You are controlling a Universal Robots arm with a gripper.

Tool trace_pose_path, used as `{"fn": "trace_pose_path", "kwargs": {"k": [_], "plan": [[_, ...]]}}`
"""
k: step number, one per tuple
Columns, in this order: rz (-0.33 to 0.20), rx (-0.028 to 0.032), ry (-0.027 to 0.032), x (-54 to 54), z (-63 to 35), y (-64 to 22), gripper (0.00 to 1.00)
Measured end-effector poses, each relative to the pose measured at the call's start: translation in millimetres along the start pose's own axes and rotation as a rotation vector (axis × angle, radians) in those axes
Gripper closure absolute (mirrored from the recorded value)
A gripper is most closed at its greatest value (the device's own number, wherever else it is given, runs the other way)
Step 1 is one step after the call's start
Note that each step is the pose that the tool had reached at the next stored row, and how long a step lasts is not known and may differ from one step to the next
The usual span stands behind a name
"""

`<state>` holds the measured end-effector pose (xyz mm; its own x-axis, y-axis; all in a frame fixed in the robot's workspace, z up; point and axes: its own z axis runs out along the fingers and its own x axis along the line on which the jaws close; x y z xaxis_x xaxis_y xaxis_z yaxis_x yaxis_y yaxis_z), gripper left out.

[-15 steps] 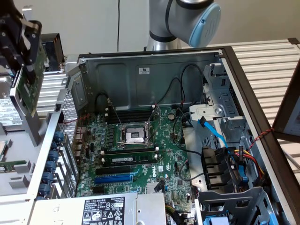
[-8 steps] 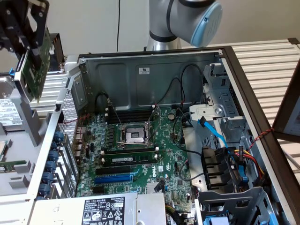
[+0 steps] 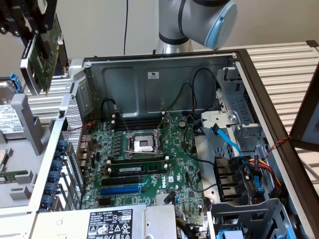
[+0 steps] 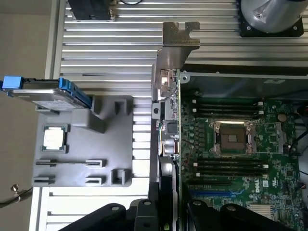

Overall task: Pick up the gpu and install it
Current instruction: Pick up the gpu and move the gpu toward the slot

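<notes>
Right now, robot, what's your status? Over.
Pincer shut on gpu. It hangs in air at the computer case side, not installed. Blue slot looks empty.

A black gripper point(image 4: 166, 211) clamps a graphics card point(image 4: 169, 125), seen edge-on, with its metal bracket point(image 4: 179, 41) farthest away. On one side is a motherboard point(image 4: 240, 144). On the other is a grey tray point(image 4: 77, 159) with a processor chip point(image 4: 54, 138) and a hard drive point(image 4: 41, 94).

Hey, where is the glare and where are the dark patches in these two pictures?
Wrist view: the slatted table beside the grey tray washes out to white. The gpu catches light on its metal bracket, and the gripper, jaws closed on the card, is a dark silhouette. Exterior view: soft, even light on the motherboard, with no hard shadows.
</notes>
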<state>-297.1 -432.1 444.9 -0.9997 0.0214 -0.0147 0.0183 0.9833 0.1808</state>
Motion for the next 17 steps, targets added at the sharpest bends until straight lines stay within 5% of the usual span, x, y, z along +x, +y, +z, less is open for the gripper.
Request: {"fn": "trace_pose_path", "kwargs": {"k": [17], "plan": [[0.004,-0.0041,0.0233,-56.0,-6.1,-14.4,0.73]]}}
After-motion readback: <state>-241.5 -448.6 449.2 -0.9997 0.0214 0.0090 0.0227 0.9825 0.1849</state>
